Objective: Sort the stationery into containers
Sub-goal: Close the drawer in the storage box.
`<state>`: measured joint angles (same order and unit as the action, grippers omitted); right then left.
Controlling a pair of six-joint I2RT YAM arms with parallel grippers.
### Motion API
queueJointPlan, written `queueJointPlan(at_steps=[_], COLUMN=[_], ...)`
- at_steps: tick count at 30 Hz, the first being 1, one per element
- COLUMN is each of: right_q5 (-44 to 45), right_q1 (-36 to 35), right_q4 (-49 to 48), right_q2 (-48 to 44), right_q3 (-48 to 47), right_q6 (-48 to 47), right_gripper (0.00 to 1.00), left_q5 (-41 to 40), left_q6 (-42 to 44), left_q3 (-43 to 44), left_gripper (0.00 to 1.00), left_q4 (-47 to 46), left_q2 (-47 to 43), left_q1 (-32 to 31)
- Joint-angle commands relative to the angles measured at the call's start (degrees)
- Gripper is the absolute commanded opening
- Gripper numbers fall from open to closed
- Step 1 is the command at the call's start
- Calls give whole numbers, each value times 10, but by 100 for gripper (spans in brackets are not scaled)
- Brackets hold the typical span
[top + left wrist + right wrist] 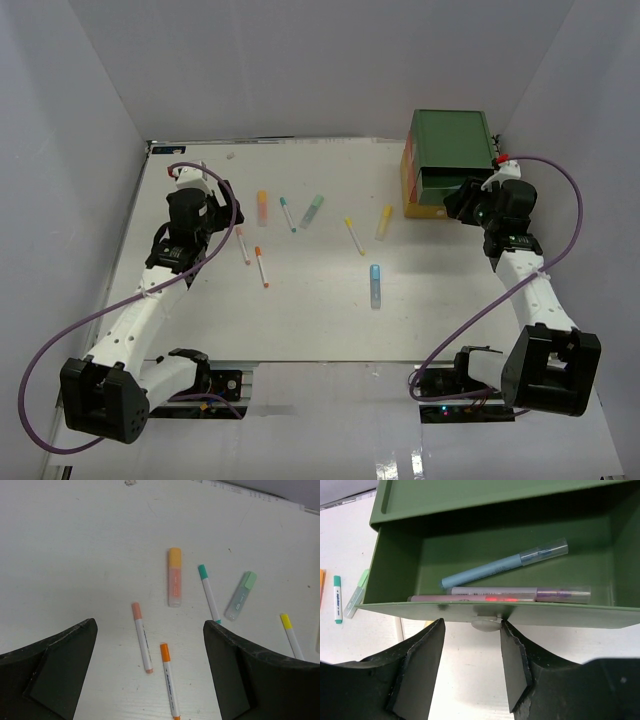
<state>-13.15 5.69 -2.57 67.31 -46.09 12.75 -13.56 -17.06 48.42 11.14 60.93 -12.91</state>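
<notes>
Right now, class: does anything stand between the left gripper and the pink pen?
Nothing visible does. The left gripper is open, and the pink pen lies uncovered on the table between its fingers. The orange pen lies close beside it, not touching.

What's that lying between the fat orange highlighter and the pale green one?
A thin teal-capped pen lies between the orange highlighter and the green highlighter, touching neither. The left wrist view shows it clearest.
</notes>
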Motion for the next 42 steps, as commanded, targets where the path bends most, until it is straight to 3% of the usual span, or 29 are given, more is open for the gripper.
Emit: queueJointPlan(at_steps=[1, 42], right_q5=[10, 36], right_q1=[-2, -13], right_q4=[-41, -101], right_q2=[17, 145], right_q3=[-36, -116], right_q6=[-13, 26], right_gripper=[54, 56], left_q5=[15, 39], left_q6=[-3, -1], left_q3=[-3, -4], left_gripper=[98, 98], left_q4=[-8, -16], left_q2=[-11, -1], left_q1=[2, 2])
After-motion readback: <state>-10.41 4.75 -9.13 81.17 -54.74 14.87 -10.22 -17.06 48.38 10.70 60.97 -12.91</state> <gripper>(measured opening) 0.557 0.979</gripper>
